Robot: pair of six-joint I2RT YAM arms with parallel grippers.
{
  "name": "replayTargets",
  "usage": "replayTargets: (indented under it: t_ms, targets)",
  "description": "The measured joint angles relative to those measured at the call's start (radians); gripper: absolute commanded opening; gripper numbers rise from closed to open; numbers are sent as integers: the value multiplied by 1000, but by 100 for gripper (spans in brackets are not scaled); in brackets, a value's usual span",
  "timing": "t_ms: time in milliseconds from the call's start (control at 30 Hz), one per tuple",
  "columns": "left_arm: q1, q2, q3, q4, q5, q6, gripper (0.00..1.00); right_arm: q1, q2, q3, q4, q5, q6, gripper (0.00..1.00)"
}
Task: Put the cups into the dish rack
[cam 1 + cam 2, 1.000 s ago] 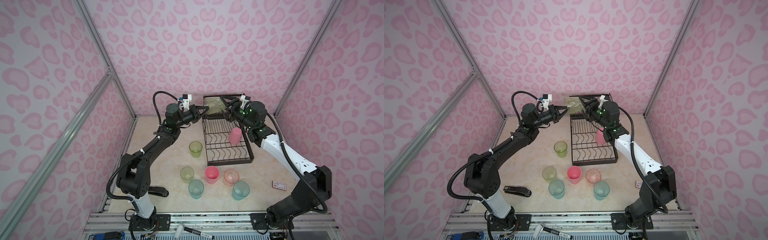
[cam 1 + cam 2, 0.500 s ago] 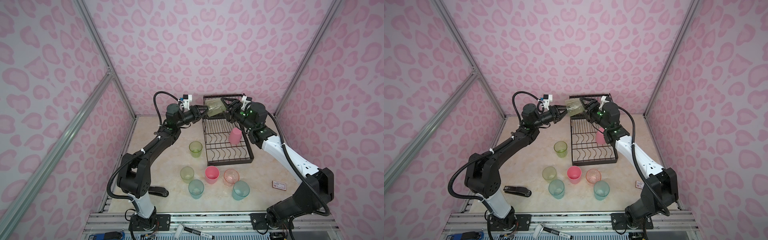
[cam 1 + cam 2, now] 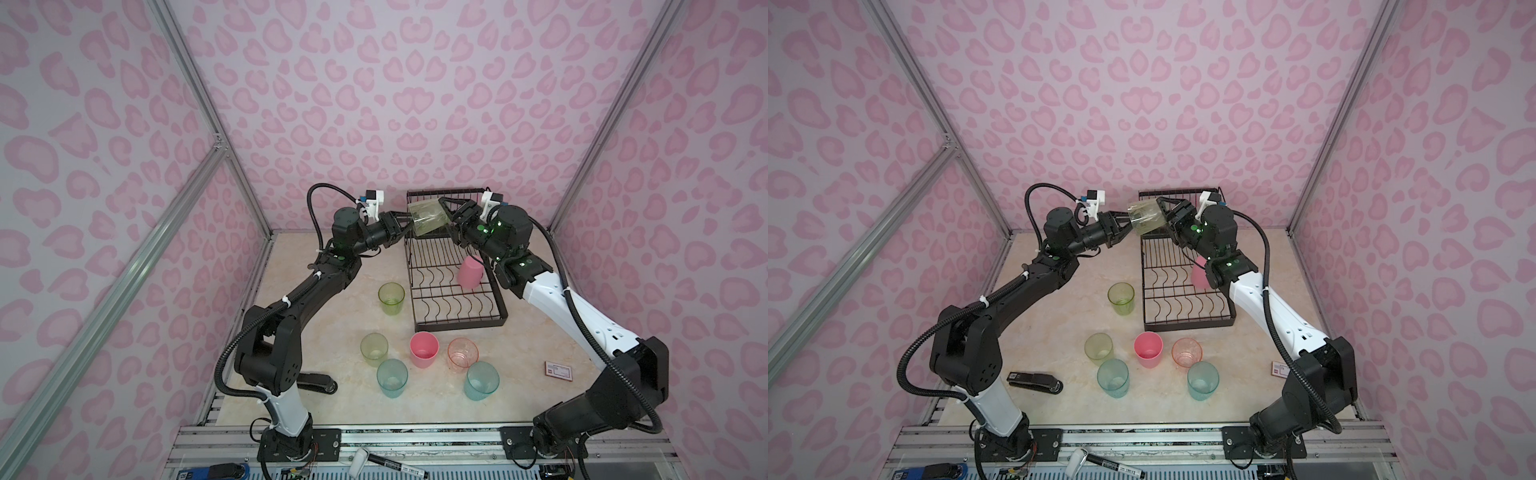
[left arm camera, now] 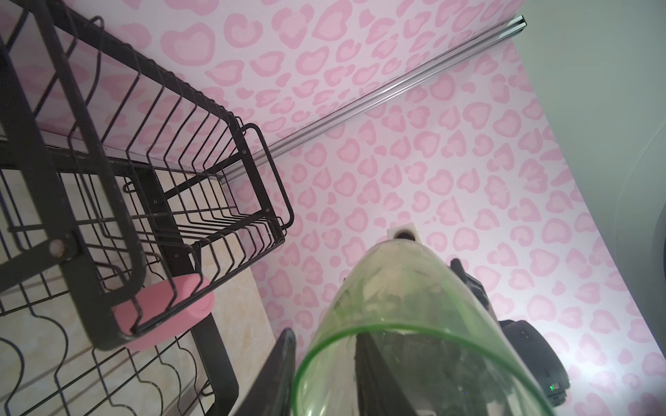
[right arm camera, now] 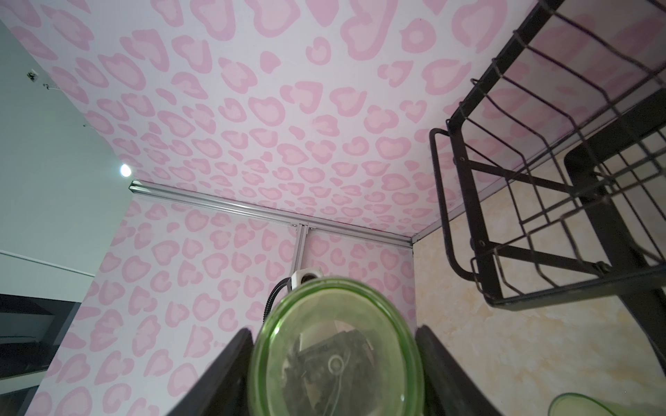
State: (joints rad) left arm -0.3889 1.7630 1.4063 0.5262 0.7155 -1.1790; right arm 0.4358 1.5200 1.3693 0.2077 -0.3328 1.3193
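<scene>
Green cup [image 3: 428,218] held in air on its side, between both arms, just beside the rack [image 3: 455,322] basket tier's near-left corner. Handover in progress, left to right.

Right gripper [image 5: 333,374]: fingers [image 5: 438,367] clamped on the cup's base end, one each side of the wall; right wrist view looks straight at the cup's bottom. Holding it.

Left gripper [image 3: 401,226]: at the cup's mouth end. In left wrist view one finger [image 4: 279,371] sits outside the rim, the other inside, with a gap to the wall, so they stand narrow but loosened, not pinching. Judgement: left has let go, right owns the cup.

One pink cup [image 3: 471,271] already loaded, upside down on the lower slotted tier, right side of the rack.

Six cups not yet loaded, all upright on the table [image 3: 291,332] in front of the rack: green [image 3: 391,298] just beside the rack's front-left corner; further out yellow-green [image 3: 374,349], pink [image 3: 424,349], orange [image 3: 462,355], teal [image 3: 392,378], teal [image 3: 481,380].

Next, by my read: left backs its inner finger straight out of the mouth without dragging the rim, then right swings the cup over the rack, mouth down, and sets it in a free slot clear of the pink cup. Risk: thin slick wall, cup may twist in the grip.
</scene>
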Motion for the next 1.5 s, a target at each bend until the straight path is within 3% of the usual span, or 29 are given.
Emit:
replayTargets:
  t_ms: [200, 367, 533, 767, 1233, 1500]
  targets:
    - [0, 0, -3, 6, 3, 6, 40, 17, -27, 2, -58, 27, -77, 55]
    - [0, 0, -9, 6, 8, 13, 24, 31, -41, 2, -86, 56, -125, 55]
    - [0, 0, -15, -1, 19, 32, 15, 35, -43, 1, -75, 80, -132, 55]
    - [0, 0, -18, 2, 22, 63, 3, 35, -43, 1, -64, 99, -127, 65]
    - [1, 0, -21, -2, 14, 54, 3, 35, -34, -8, -37, 95, -133, 64]
    - [2, -1, -21, -9, 6, 43, 15, 35, -40, -26, -19, 77, -134, 52]
